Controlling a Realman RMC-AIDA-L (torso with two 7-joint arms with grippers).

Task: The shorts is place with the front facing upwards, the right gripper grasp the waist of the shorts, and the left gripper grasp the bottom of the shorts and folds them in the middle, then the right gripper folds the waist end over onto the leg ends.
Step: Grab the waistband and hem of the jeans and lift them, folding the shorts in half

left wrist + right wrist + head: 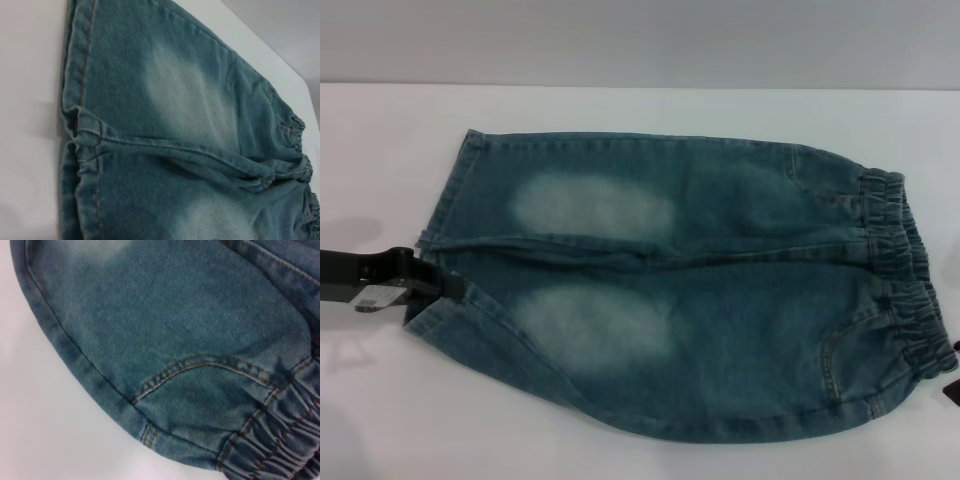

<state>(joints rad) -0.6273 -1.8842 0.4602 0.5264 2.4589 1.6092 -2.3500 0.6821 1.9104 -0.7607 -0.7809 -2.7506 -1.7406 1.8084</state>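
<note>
Across the white table (620, 460) I see the shorts (700, 300) lying flat — soft, floppy denim. Left gripper (448, 283) touches the leg hems (445, 235), right gripper (952, 385) beside the waist (905, 270); whether the left has closed, I cannot tell; the right is still open.

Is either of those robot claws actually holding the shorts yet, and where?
It cannot be told. The left gripper sits at the leg hems, its fingers unclear; the right gripper barely shows beside the waistband.

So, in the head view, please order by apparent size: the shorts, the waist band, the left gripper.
1. The shorts, by far the largest.
2. The waist of the shorts.
3. The left gripper at the leg hems, only partly in frame, so its rank is unsure.
</note>
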